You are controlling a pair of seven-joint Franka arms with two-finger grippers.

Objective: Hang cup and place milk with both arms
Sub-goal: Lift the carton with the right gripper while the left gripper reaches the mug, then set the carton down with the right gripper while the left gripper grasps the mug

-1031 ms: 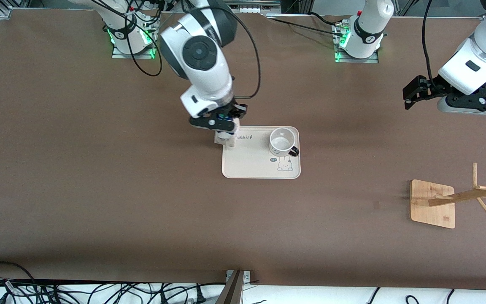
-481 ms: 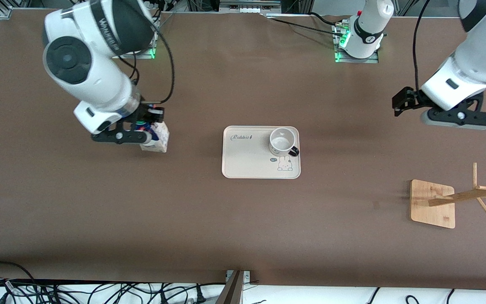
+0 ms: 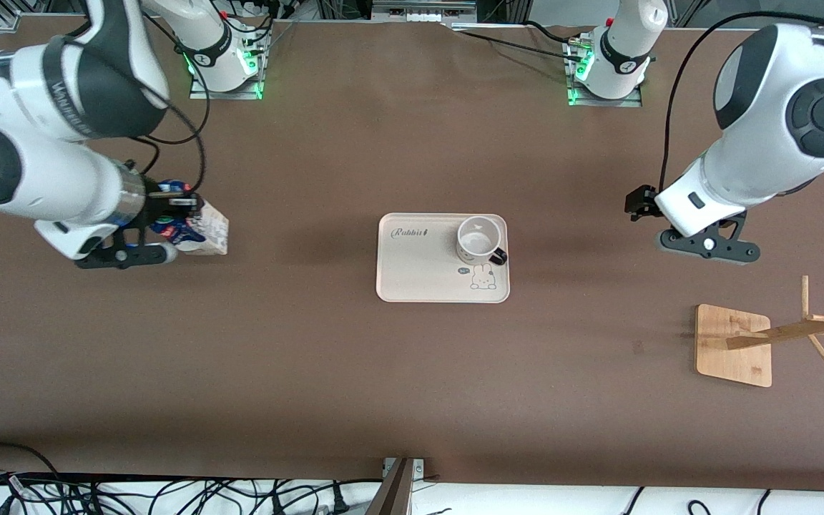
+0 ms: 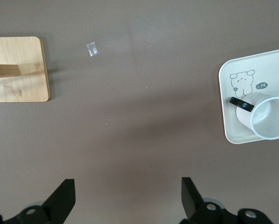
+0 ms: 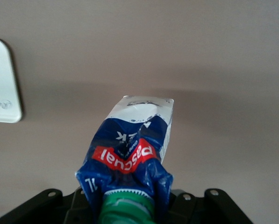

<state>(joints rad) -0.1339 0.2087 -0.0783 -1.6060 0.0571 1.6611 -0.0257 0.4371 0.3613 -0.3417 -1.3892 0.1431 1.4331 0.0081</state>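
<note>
The cup (image 3: 480, 239), a white mug with a black handle, stands upright on the cream tray (image 3: 426, 282) at mid-table. It also shows in the left wrist view (image 4: 268, 117). My right gripper (image 3: 169, 227) is shut on the blue top of the milk (image 3: 204, 232) and holds it over the bare table toward the right arm's end. In the right wrist view the milk (image 5: 135, 148) hangs from the jaws, green cap nearest the camera. My left gripper (image 3: 705, 247) is open and empty (image 4: 127, 198), over the table between the tray and the wooden rack.
A wooden cup rack (image 3: 734, 345) with slanted pegs stands toward the left arm's end, nearer the front camera than the left gripper; its base shows in the left wrist view (image 4: 17, 70). The tray has a rabbit drawing (image 3: 482, 277). Cables lie along the table's front edge.
My right arm has lifted the milk off the tray and carried it toward the right arm's end of the table. My left gripper has moved toward the tray.
</note>
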